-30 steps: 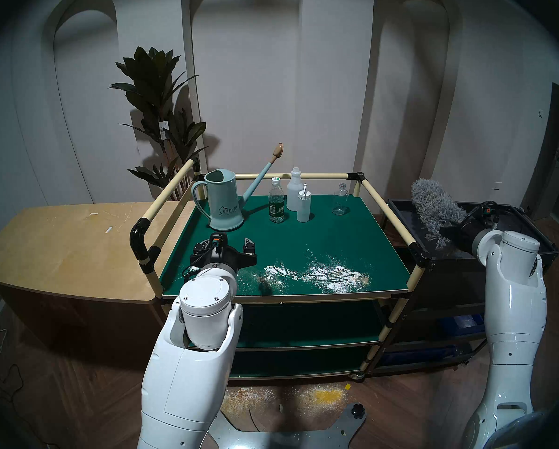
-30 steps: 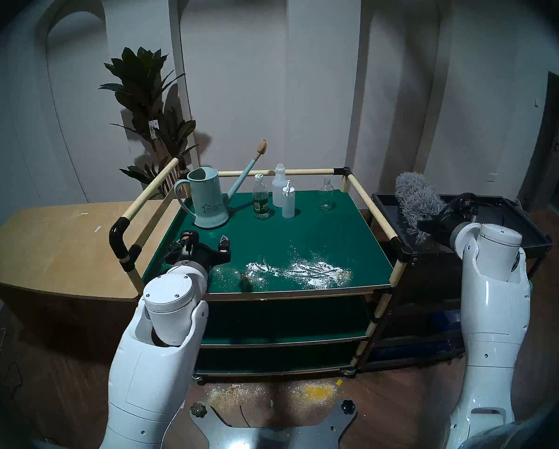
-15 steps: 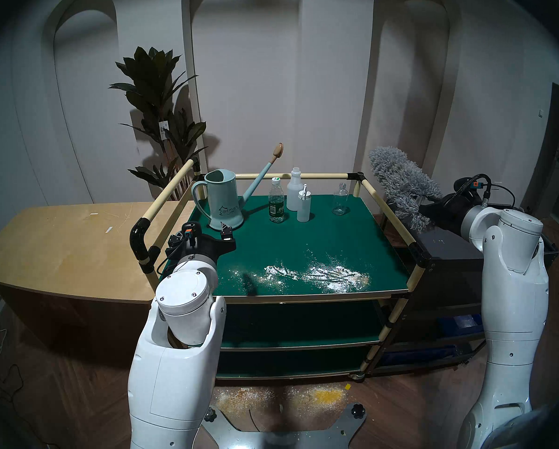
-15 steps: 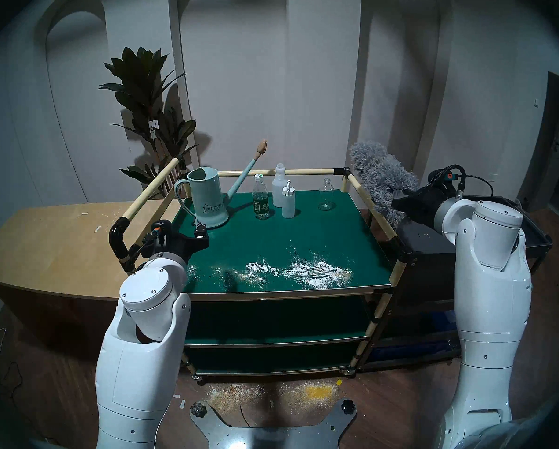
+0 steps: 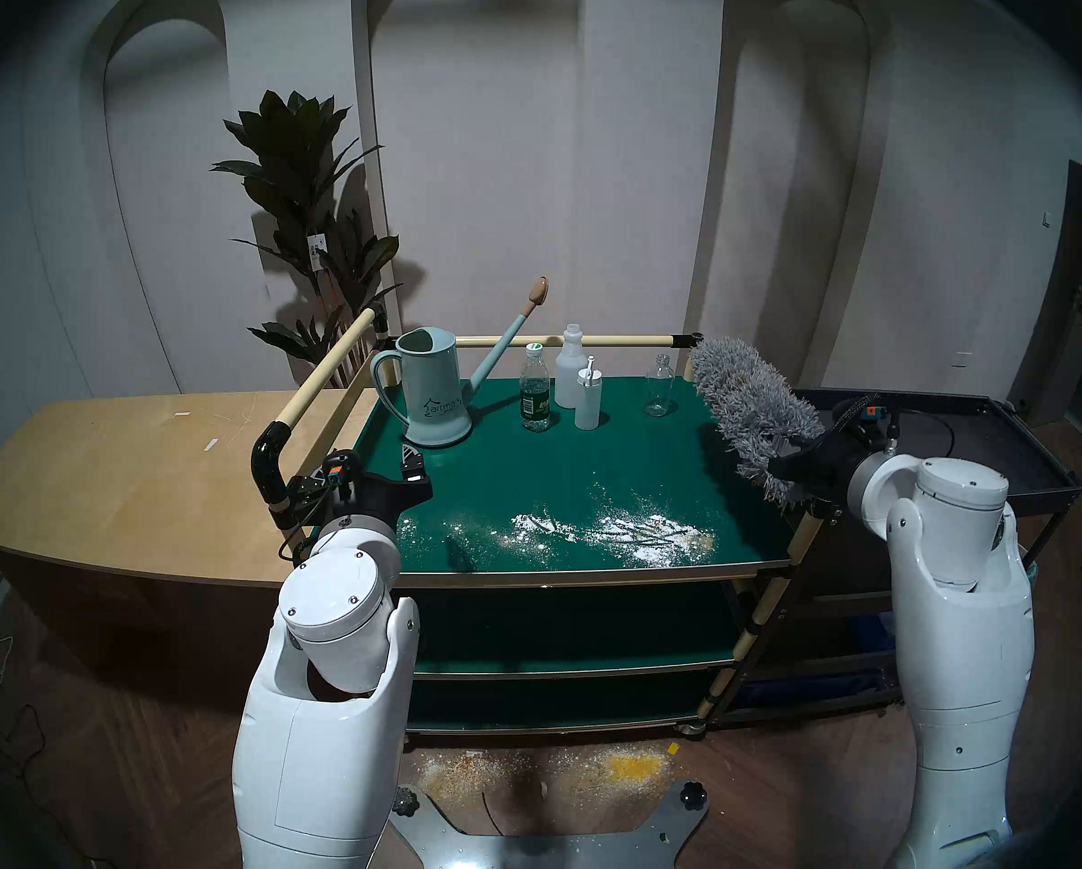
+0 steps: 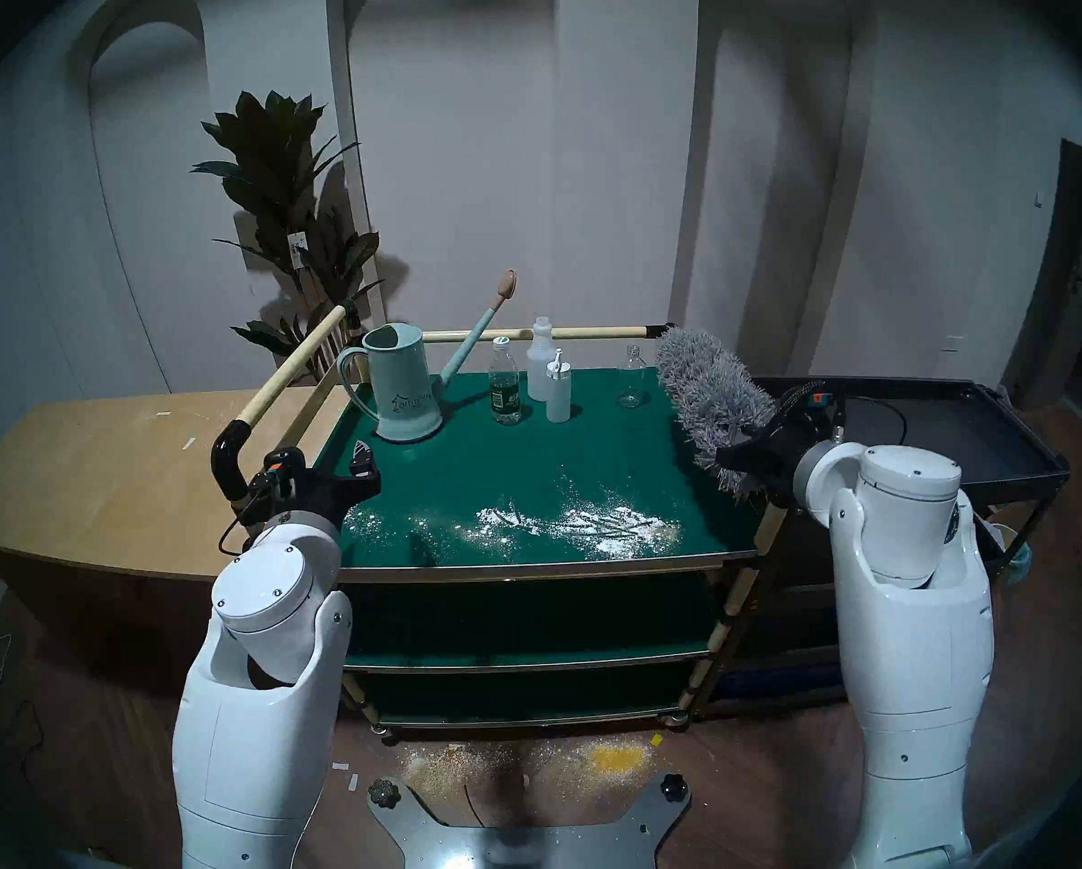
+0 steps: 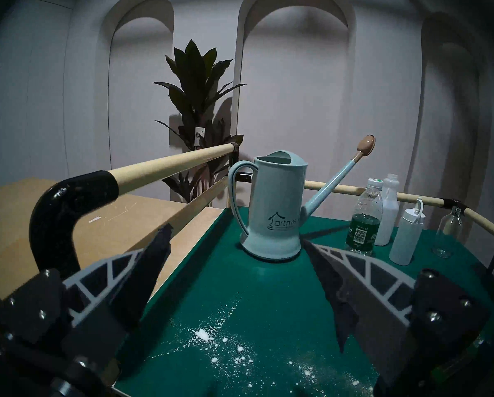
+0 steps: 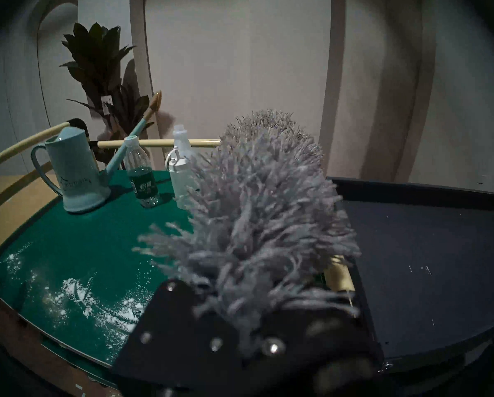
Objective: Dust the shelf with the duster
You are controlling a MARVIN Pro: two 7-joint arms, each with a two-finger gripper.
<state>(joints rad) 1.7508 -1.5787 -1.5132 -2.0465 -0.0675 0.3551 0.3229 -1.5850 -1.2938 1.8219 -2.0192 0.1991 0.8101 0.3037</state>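
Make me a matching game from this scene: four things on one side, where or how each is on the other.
Things:
1. duster
2. watering can
3. white powder
4. left gripper

States:
A. spilled along the shelf's front edge
B. open, holding nothing
C. standing at the back left
D. held by the right gripper

Pairs: 1-D, 2-C, 3-A, 4-B

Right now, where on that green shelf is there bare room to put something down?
The middle of the shelf is bare, between the bottles behind and the white powder in front. The back row with the watering can is crowded.
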